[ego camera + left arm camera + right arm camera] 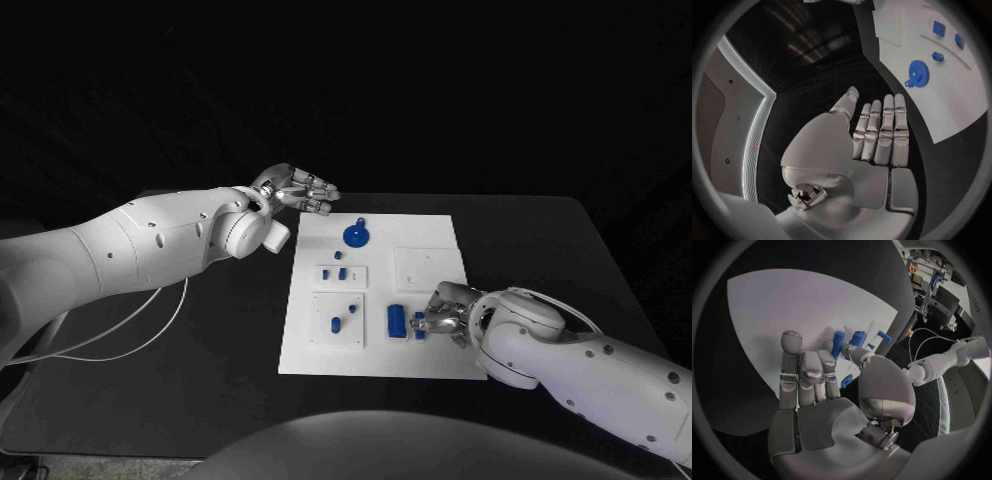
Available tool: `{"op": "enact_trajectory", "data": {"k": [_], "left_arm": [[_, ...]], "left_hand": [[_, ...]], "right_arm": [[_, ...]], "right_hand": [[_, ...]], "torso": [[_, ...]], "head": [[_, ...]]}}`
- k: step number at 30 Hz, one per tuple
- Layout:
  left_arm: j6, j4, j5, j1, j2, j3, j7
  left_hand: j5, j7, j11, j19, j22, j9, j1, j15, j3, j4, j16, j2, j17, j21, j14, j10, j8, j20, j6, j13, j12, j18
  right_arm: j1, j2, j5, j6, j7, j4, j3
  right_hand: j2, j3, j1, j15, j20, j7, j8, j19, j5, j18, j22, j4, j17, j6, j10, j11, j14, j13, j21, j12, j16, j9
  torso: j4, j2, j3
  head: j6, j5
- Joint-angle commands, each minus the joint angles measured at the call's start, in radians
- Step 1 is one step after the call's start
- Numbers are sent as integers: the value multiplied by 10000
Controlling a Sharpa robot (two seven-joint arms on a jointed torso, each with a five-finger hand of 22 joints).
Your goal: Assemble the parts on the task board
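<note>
Several small blue plastic parts (340, 272) sit scattered on the flat white rectangular task board (433, 350) at the middle of the black table (577, 250). They look light, stiff and smooth, so my read is they'll skid or tip under a clumsy push; a pinch across the short sides seems the safest hold. Up at twelve o'clock on the board lies the blue toothed gear wheel (355, 236), flat, best taken by its rim. At six o'clock stands the blue upright block (395, 319), and right beside it the right hand (449, 312) is held above the board, fingers curled in around a small blue piece (421, 322) at its fingertips; from the wrist view, blue pegs (837, 342) show just past those fingers (811, 371), but whether one is truly pinched I cannot tell. Left hand (297, 187) hovers off the board's ten o'clock corner, fingers (879, 132) straight and together, holding nothing. A white cable (137, 325) loops on the table at nine o'clock, well apart. The crowded neighbours near the block could get knocked.
</note>
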State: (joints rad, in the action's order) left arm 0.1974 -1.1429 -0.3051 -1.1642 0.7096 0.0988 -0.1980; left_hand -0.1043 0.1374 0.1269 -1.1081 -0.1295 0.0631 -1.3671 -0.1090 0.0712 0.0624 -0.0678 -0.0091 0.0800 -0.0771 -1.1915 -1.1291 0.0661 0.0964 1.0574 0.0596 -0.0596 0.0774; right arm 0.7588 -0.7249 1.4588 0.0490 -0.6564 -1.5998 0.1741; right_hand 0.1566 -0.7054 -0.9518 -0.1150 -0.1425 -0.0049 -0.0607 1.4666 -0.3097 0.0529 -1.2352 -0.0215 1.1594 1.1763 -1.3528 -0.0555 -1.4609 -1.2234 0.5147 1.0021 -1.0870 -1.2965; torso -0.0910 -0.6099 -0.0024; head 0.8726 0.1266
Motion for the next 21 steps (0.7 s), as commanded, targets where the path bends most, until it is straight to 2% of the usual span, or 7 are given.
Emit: {"op": "enact_trajectory", "data": {"k": [1, 4, 7, 10, 12, 18, 21], "left_arm": [[-116, -19, -19, -1, -13, -7, -48], [-112, -17, -19, -1, -13, -7, -46], [-112, -16, -19, -1, -16, -7, -44], [-112, -15, -19, -1, -19, -7, -43], [-112, -14, -19, -1, -19, -7, -38], [-106, -12, -19, -1, -16, -7, -32], [-109, -11, -19, -1, -16, -7, -30]], "left_hand": [[27, 2, 5, -59, 17, 5, 4, -16, -16, -57, 50, 69, 11, -53, 66, 87, -28, -21, -104, -9, -15, -21], [28, 6, 7, -60, 28, 6, 5, -17, -20, -71, 50, 70, 11, -55, 66, 90, -28, -19, -113, -9, -15, -21], [28, 6, 7, -60, 28, 6, 5, -17, -20, -71, 50, 70, 11, -55, 66, 90, -28, -19, -113, -9, -15, -21], [28, 6, 7, -60, 28, 6, 5, -17, -20, -71, 50, 70, 11, -55, 66, 90, -28, -19, -113, -9, -15, -21], [28, 6, 7, -60, 28, 6, 5, -17, -20, -71, 50, 70, 11, -55, 66, 90, -28, -19, -113, -9, -15, -21], [28, 6, 7, -60, 28, 6, 5, -17, -20, -71, 50, 70, 11, -55, 66, 90, -28, -19, -113, -9, -15, -21], [28, 6, 7, -60, 28, 6, 5, -17, -20, -71, 50, 70, 11, -55, 66, 90, -28, -19, -113, -9, -15, -21]], "right_arm": [[-44, -7, 71, -243, 39, 4, -42], [-44, -9, 80, -217, 44, -4, -44], [-44, -15, 89, -159, 32, 6, -45], [-44, -21, 108, -121, 17, 29, -46], [-43, -26, 117, -94, 6, 52, -47], [-43, -36, 124, -51, -3, 74, -47], [-43, -44, 126, -25, -7, 65, -47]], "right_hand": [[-2, -1339, -69, -36, 22, -44, -46, 435, 38, -52, 9, 1407, -18, 13, -152, -196, -24, 8, -19, -54, 69, 18], [64, -1274, -60, -37, 23, -67, -41, 434, 154, -55, 14, 1400, -20, 0, -156, -203, -24, 15, -25, -53, 72, 35], [264, -617, -127, -62, 8, -218, -19, 437, 1130, -84, 53, 1101, -30, 113, -146, -253, -29, -6, -69, -7, 79, 365], [366, -125, -206, -65, -5, -249, -25, 441, 2147, -103, 83, 749, -42, 229, -122, -257, -28, 21, -91, -31, 93, 591], [423, 242, -318, -67, -9, -247, -38, 442, 2530, -111, 114, 401, -63, 281, -108, -252, -24, 61, -108, -63, 118, 683], [587, 1232, -273, -92, -58, -239, -59, 447, 2616, -151, 154, -161, -46, 384, -123, -253, -17, 79, -113, -92, 137, 634], [575, 1632, -532, -101, -68, -231, -44, 448, 2615, -158, 171, -518, -19, 371, -125, -260, -25, 70, -91, -109, 144, 600]], "torso": [[-3, -5, 6], [-8, -4, 4], [-1, 1, 1], [2, -1, 1], [4, -4, 0], [7, -3, -1], [3, -4, -3]], "head": [[0, 2], [0, 1], [0, -11], [0, -10], [0, -3], [0, 0], [0, 7]]}}
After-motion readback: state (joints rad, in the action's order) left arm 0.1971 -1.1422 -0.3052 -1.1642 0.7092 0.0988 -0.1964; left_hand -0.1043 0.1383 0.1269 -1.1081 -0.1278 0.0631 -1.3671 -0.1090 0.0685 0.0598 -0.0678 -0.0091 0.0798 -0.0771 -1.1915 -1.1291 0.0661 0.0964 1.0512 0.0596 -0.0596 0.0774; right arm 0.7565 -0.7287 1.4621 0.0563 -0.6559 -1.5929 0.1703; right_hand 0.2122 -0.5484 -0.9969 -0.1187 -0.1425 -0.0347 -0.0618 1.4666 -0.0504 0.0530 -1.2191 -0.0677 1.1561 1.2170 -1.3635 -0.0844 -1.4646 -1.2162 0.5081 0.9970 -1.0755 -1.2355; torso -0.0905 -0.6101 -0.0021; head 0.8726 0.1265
